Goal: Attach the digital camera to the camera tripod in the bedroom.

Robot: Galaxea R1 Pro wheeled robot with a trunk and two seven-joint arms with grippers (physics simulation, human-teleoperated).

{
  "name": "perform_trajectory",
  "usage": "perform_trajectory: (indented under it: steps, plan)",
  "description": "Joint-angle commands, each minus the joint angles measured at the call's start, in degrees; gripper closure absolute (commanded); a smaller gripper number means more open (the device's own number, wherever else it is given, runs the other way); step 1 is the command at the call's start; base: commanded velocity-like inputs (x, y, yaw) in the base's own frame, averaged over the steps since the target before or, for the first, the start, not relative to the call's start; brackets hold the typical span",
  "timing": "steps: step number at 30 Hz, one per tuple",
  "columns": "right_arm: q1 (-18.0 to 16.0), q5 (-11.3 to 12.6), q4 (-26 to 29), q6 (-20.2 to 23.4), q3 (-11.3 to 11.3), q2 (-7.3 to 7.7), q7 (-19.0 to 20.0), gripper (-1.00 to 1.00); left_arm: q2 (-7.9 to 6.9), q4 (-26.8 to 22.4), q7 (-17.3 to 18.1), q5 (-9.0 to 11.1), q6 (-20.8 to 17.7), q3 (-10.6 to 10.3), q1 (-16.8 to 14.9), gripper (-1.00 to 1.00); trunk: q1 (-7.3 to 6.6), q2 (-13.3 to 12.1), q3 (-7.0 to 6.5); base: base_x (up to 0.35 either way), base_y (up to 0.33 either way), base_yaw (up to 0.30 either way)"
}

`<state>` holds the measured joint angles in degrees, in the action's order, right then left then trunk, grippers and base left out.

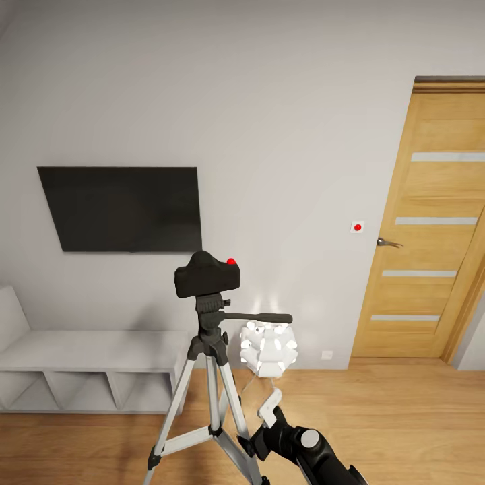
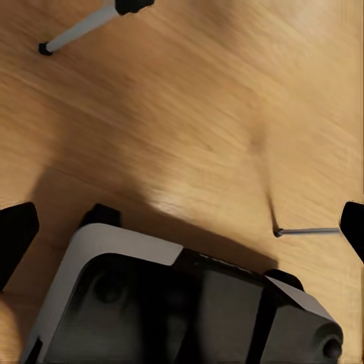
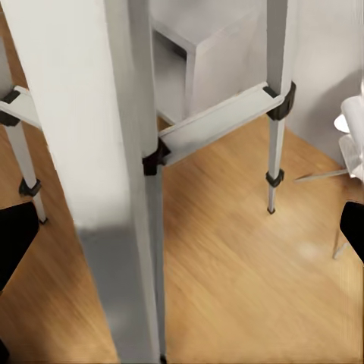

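Head view: the camera point(image 1: 207, 274) sits on the tripod point(image 1: 210, 377) head, level, red dot on its upper right corner. The black pan handle point(image 1: 259, 317) sticks out to the right under it. Silver legs splay down to the wood floor point(image 1: 404, 417). Behind the tripod, a white wall with a black TV point(image 1: 121, 209) mounted on it. A low white shelf unit point(image 1: 87, 370) stands against the wall at left, with open cubbies below. Just right of the tripod, a white faceted lamp point(image 1: 269, 347) glows near the floor. A wooden door point(image 1: 424, 229) with pale strips stands at right; a small wall plate with a red dot point(image 1: 358, 227) lies between lamp and door. The right arm point(image 1: 303, 448) rises from the bottom edge near the tripod legs, apart from the camera; its jaws cannot be made out here.

Left wrist view: left gripper point(image 2: 182, 227) points at the floor; black fingertips point(image 2: 17, 235) sit at both edges, so the jaws are wide, holding nothing. The robot's dark and grey base point(image 2: 182, 303) lies below. One tripod foot point(image 2: 45, 48) rests on the wood; a thin lamp leg point(image 2: 307, 230) shows near the other fingertip.

Right wrist view: right gripper point(image 3: 182, 250) is close to the tripod legs; fingertips point(image 3: 15, 243) sit at both edges, jaws wide, empty. A thick leg point(image 3: 98, 152) runs between them, blurred and near, with braces point(image 3: 220, 117) joining the others.
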<state>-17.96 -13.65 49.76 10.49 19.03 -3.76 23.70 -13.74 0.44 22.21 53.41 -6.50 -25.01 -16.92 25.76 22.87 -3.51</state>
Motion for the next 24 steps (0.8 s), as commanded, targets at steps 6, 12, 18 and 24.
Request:
perform_trajectory:
  steps: [6, 12, 18, 24]
  plan:
    - [0.03, -0.37, -1.21, 0.23, -0.07, 0.72, 0.21, -1.00, 1.64, 0.06, 0.21, 0.57, -0.40, -0.30, 0.88, -1.00, 0.02, 0.05, 0.02, 0.000, 0.000, 0.000]
    - [0.03, -0.34, -1.74, 0.23, -0.12, 0.92, 0.25, -1.00, 2.57, 0.08, 0.20, 0.59, -0.50, -0.30, 1.58, -1.00, 0.02, 0.05, 0.02, 0.000, 0.000, 0.000]
    - [0.03, -0.38, -2.53, 0.23, -0.08, 1.05, 0.28, -1.00, 3.45, 0.08, 0.18, 0.57, -0.60, -0.30, 2.12, -1.00, 0.02, 0.05, 0.02, 0.000, 0.000, 0.000]
    - [0.08, -0.40, -3.18, 0.23, -0.06, 1.10, 0.29, -1.00, 4.04, 0.08, 0.20, 0.56, -0.69, -0.30, 2.47, -1.00, 0.02, 0.05, 0.02, 0.000, 0.000, 0.000]
